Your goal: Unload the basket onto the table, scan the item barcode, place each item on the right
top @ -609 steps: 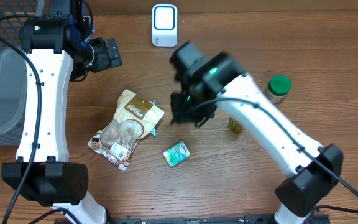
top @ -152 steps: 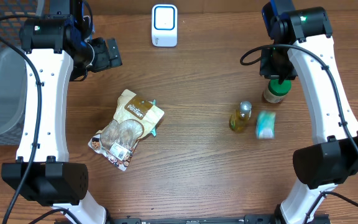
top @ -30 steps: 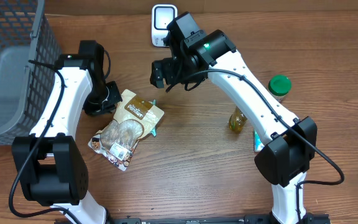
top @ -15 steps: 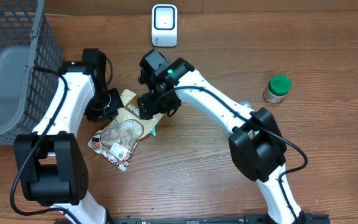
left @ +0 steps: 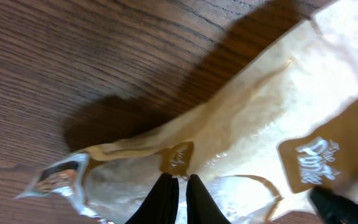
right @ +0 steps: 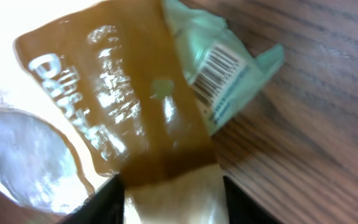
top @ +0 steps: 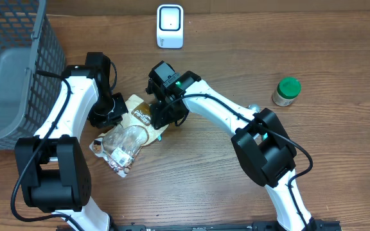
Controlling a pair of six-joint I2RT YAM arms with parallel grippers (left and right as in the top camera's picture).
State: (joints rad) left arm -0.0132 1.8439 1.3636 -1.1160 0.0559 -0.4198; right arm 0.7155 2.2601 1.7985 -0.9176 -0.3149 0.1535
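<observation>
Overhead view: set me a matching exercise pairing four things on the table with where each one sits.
Things:
1. barcode scanner
2. green-lidded jar
3. snack pouch
4. wire basket

Places:
A. far left edge of the view
B. left of centre, on the wood
C. back edge, near the middle
D. right side, standing upright

Pairs: 1-C, 2-D, 3-B, 4-A
</observation>
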